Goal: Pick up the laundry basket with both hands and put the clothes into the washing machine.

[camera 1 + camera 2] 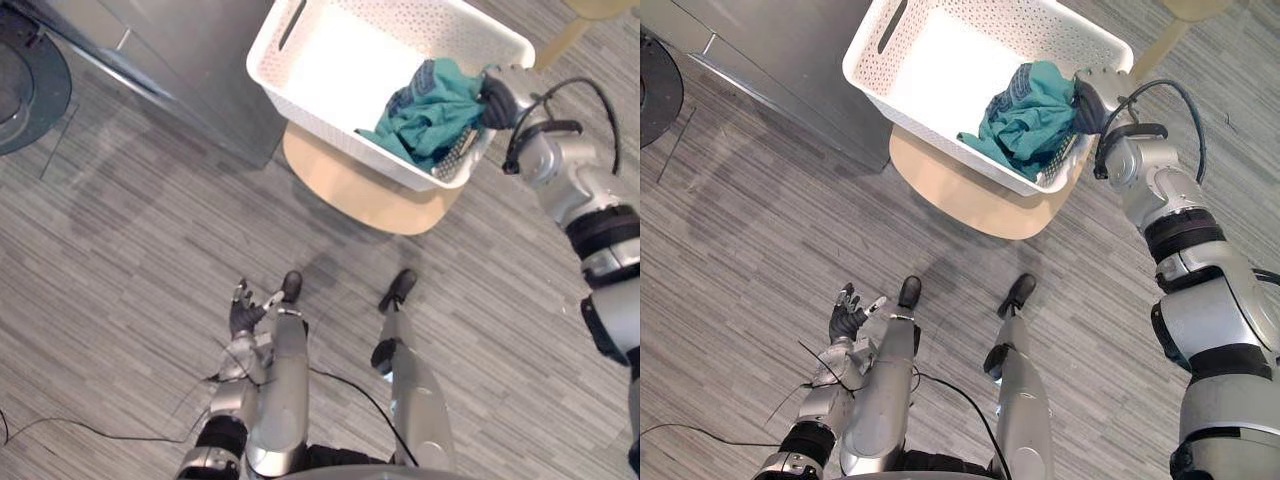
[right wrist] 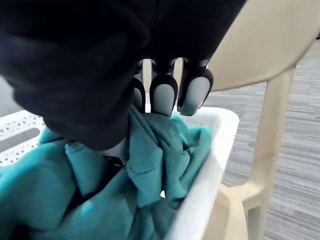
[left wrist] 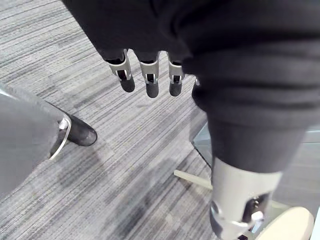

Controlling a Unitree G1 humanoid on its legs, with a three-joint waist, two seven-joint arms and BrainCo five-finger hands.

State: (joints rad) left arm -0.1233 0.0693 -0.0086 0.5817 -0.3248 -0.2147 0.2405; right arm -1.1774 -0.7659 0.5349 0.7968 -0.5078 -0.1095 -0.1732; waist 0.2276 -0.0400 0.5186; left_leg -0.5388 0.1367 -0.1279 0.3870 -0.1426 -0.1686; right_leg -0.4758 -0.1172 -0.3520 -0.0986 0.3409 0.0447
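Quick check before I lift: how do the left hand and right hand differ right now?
The left hand hangs low over the grey floor; the right hand is up at the white basket's right corner. The left hand is open and touches nothing; the right hand is against the teal clothes in the basket, grip unclear. Shared: a dark ribbed cover on each.

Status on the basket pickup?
Left hand open, low, away from the basket. Right hand at its right rim, on the teal clothes. Basket sits on the chair, not lifted.
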